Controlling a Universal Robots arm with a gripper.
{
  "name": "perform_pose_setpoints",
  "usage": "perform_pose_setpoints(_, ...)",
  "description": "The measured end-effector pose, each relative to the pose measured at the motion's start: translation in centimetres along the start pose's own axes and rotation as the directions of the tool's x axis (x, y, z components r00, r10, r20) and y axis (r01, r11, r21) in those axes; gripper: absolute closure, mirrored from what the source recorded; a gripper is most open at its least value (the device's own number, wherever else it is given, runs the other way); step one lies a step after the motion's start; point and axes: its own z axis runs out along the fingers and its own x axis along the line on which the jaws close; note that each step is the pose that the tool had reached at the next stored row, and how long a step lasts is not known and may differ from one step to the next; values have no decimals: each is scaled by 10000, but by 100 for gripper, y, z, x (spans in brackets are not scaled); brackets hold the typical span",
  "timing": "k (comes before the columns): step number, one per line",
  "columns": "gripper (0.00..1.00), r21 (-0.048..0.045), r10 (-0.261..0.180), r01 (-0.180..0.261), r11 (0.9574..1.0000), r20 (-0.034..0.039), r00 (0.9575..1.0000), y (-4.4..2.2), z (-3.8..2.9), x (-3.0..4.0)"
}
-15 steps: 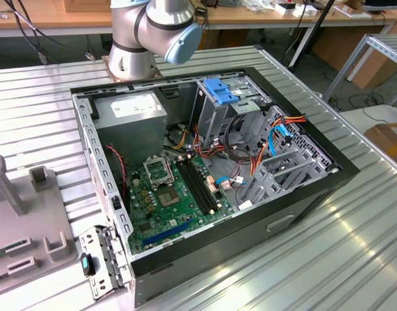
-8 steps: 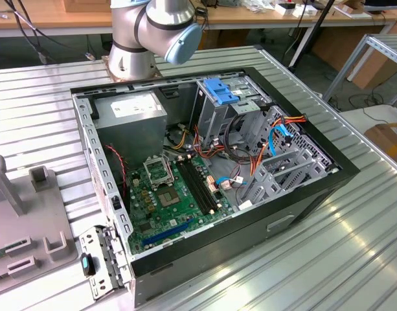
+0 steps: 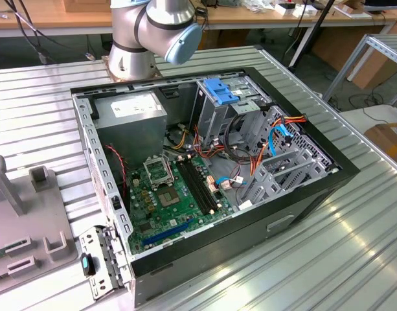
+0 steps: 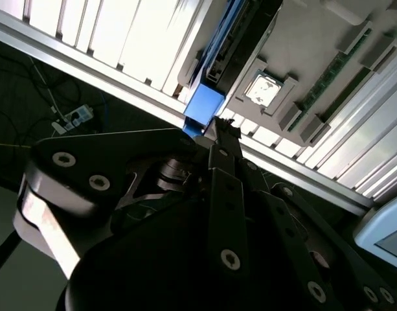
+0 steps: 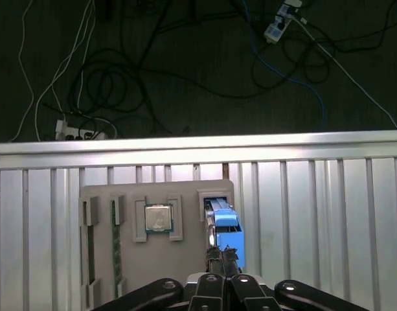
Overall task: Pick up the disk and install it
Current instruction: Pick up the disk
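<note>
Your claw (image 5: 223,254) sits above the near end of the disk (image 5: 225,223), not yet touching its blue frame. In the second wrist view the claw (image 4: 225,133) tip overlaps the blue end of the disk (image 4: 203,109) at the edge of the table. The claw is shut on nothing, neither clenched on the frame nor resting at it.

The disk stands on edge in a slot at one side of a grey tray (image 5: 185,194). You see its dark metal body and the blue frame alongside it. On the same tray a square processor chip (image 5: 158,218) lies flat in a pocket beside the disk's slot. Two memory sticks (image 5: 115,240) stand in slots on the far side of the chip. The tray lies on a ribbed metal table (image 5: 315,214), close to the table's edge. Beyond that edge, cables and a power strip (image 5: 75,133) lie on a dark floor.

In the exterior view the arm (image 3: 153,32) rises from its base behind an open computer case (image 3: 315,194). The tray (image 3: 30,220) lies at the exterior view's left, well apart from the case. Inside the case you can see a green mainboard (image 3: 166,194), a grey power box (image 3: 130,110) and a metal drive cage with a blue latch (image 3: 221,91) on top.
</note>
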Motion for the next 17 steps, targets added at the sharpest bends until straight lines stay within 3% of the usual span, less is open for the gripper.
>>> perform_pose_setpoints(4,89,36,-3,3,10000,12,10000,0,8,1)
perform_pose_setpoints(5,89,129,-3,3,9999,27,10000,0,9,0)
perform_pose_setpoints(8,89,293,-5,3,9996,58,10000,-1,10,0)
perform_pose_setpoints(10,89,295,-5,3,9996,59,10000,-1,11,-1)
perform_pose_setpoints(13,89,292,-6,1,9996,156,9999,1,11,-2)
perform_pose_setpoints(17,89,291,-9,4,9996,162,9999,1,11,0)
